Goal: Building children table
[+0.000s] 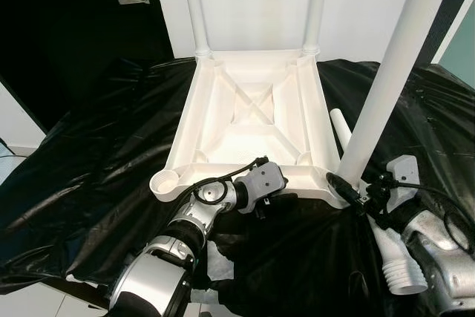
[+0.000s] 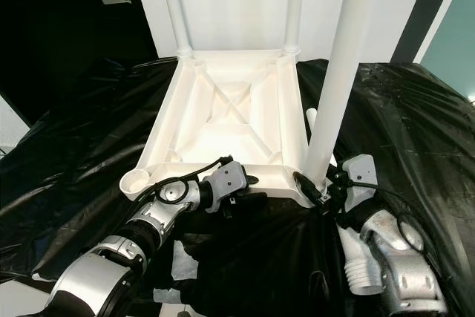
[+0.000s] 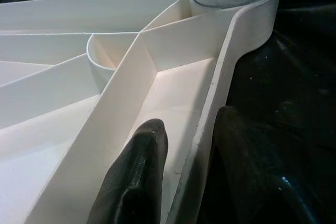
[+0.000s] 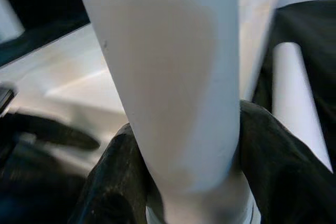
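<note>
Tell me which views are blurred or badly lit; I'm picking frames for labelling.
Right wrist view: the table leg is soft and out of focus, held in the right pincer. Left wrist view: sharp on the tabletop, with the left pincer on its rim. Eye views: crisp, though the black sheet glares and the upper left corner is dark.

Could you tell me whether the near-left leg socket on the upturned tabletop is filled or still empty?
Empty: the near-left socket is an open ring with no leg, while the other three corners of the tabletop hold legs.
</note>
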### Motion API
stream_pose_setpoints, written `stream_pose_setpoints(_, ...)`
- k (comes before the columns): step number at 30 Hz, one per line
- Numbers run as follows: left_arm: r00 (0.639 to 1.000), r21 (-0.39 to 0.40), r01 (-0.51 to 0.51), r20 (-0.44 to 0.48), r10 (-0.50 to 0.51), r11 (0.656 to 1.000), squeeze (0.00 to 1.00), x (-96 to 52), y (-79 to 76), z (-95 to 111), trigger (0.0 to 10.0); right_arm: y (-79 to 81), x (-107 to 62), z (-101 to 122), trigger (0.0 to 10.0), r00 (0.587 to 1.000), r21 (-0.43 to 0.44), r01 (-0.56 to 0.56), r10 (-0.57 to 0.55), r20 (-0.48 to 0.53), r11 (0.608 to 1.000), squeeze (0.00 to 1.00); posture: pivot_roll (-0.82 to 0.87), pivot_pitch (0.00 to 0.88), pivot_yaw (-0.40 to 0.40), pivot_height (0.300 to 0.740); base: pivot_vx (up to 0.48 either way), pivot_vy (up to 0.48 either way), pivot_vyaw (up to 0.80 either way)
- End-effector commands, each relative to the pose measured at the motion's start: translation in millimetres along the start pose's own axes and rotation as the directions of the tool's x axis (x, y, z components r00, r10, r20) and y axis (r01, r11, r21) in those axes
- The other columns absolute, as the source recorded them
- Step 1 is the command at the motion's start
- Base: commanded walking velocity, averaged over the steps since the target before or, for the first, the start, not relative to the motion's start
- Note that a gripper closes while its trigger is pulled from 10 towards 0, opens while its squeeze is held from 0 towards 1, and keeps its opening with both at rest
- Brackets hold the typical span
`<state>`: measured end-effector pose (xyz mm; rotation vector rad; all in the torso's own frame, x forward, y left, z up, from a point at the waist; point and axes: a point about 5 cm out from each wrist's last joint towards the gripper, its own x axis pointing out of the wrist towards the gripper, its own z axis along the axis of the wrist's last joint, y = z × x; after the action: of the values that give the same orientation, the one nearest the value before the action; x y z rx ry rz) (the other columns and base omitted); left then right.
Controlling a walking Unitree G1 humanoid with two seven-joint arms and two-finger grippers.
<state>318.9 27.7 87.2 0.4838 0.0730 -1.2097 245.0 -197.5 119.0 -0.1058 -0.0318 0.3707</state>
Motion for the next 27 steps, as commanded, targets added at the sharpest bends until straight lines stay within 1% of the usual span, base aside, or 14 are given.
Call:
stream_pose_setpoints(1, 0.993, -0.056, -0.096, -0.068, 0.092, 0.994, 0.00, -1.0, -2.0, -15, 10.0, 16.8, 0.5, -14, 0.0, 0.998, 0.032, -0.008, 0.010, -0.055, 0.999, 0.00, -0.07, 0.000, 0.029, 0.740, 0.000, 0.000, 0.00)
stream_pose_setpoints(2, 0.993, -0.056, -0.096, -0.068, 0.092, 0.994, 0.00, -1.0, -2.0, -15, 10.0, 16.8, 0.5, -14, 0.0, 0.998, 0.032, -0.008, 0.010, -0.055, 0.999, 0.00, -0.07, 0.000, 0.029, 0.740, 0.000, 0.000, 0.00)
stream_pose_setpoints(5, 0.994, -0.058, -0.091, -0.066, 0.087, 0.994, 0.00, -0.2, -3.8, -15, 10.0, 17.6, -0.9, -17, 0.0, 0.975, 0.045, 0.221, -0.220, -0.021, 0.974, 0.00, -0.07, 0.000, 0.029, 0.740, 0.000, 0.000, 0.00)
stream_pose_setpoints(6, 0.994, -0.058, -0.091, -0.066, 0.087, 0.994, 0.00, -0.2, -3.8, -15, 10.0, 17.6, -0.9, -17, 0.0, 0.975, 0.045, 0.221, -0.220, -0.021, 0.974, 0.00, -0.07, 0.000, 0.029, 0.740, 0.000, 0.000, 0.00)
stream_pose_setpoints(8, 0.994, -0.057, -0.089, -0.066, 0.085, 0.994, 0.00, 0.0, -4.1, -15, 10.0, 16.4, -3.0, -16, 0.0, 0.939, 0.059, 0.342, -0.343, 0.009, 0.938, 0.00, -0.07, 0.000, 0.032, 0.740, 0.000, 0.000, 0.00)
stream_pose_setpoints(9, 0.994, -0.056, -0.088, -0.066, 0.085, 0.994, 0.00, -0.1, -3.9, -15, 10.0, 16.5, -3.9, -13, 1.8, 0.917, 0.049, 0.396, -0.398, 0.033, 0.917, 0.00, -0.07, 0.000, 0.036, 0.740, 0.000, 0.000, 0.00)
stream_pose_setpoints(11, 0.994, -0.056, -0.088, -0.066, 0.085, 0.995, 0.00, -0.2, -3.7, -15, 10.0, 16.7, -4.5, -10, 1.8, 0.903, 0.041, 0.426, -0.428, 0.049, 0.904, 0.00, -0.07, 0.000, 0.036, 0.740, 0.000, 0.000, 0.00)
stream_pose_setpoints(12, 0.995, -0.052, -0.084, -0.066, 0.081, 0.995, 0.00, 0.1, -4.3, -15, 10.0, 16.6, -4.6, -11, 10.0, 0.887, 0.031, 0.460, -0.461, 0.042, 0.887, 0.00, -0.07, 0.000, 0.038, 0.740, 0.000, 0.000, 0.00)
stream_pose_setpoints(13, 0.995, -0.052, -0.084, -0.066, 0.081, 0.995, 0.00, 0.1, -4.3, -15, 10.0, 16.6, -4.6, -11, 10.0, 0.887, 0.031, 0.460, -0.461, 0.042, 0.887, 0.00, -0.07, 0.000, 0.038, 0.740, 0.000, 0.000, 0.00)
stream_pose_setpoints(14, 0.995, -0.049, -0.080, -0.067, 0.076, 0.996, 0.00, 0.1, -5.4, -15, 10.0, 14.5, -3.9, -11, 10.0, 0.887, 0.036, 0.460, -0.461, 0.034, 0.887, 0.97, -0.08, 0.000, 0.039, 0.740, 0.000, 0.000, 0.00)
stream_pose_setpoints(16, 0.995, -0.049, -0.078, -0.068, 0.075, 0.996, 0.00, 0.2, -6.0, -16, 10.0, 12.9, -3.2, -11, 10.0, 0.892, 0.037, 0.449, -0.451, 0.036, 0.893, 1.00, -0.08, 0.000, 0.039, 0.740, 0.000, 0.000, 0.00)
stream_pose_setpoints(22, 0.995, -0.049, -0.076, -0.067, 0.073, 0.996, 0.00, 1.9, -7.2, -15, 10.0, 7.5, 3.4, -1, 10.0, 0.931, 0.024, 0.356, -0.356, 0.083, 0.934, 1.00, -0.08, 0.000, 0.036, 0.740, 0.000, 0.000, 0.00)
stream_pose_setpoints(23, 0.995, -0.048, -0.076, -0.066, 0.072, 0.996, 0.00, 2.7, -7.5, -14, 10.0, 5.8, 5.8, 1, 10.0, 0.944, 0.017, 0.319, -0.319, 0.089, 0.948, 0.00, -0.08, 0.000, 0.029, 0.740, 0.000, 0.000, 0.00)
stream_pose_setpoints(27, 0.995, -0.050, -0.079, -0.060, 0.076, 0.996, 0.00, 5.3, -8.3, -12, 10.0, 1.9, 10.8, 6, 10.0, 0.975, -0.025, 0.205, -0.201, 0.093, 0.979, 0.00, -0.08, 0.000, 0.012, 0.740, 0.000, 0.000, 0.00)
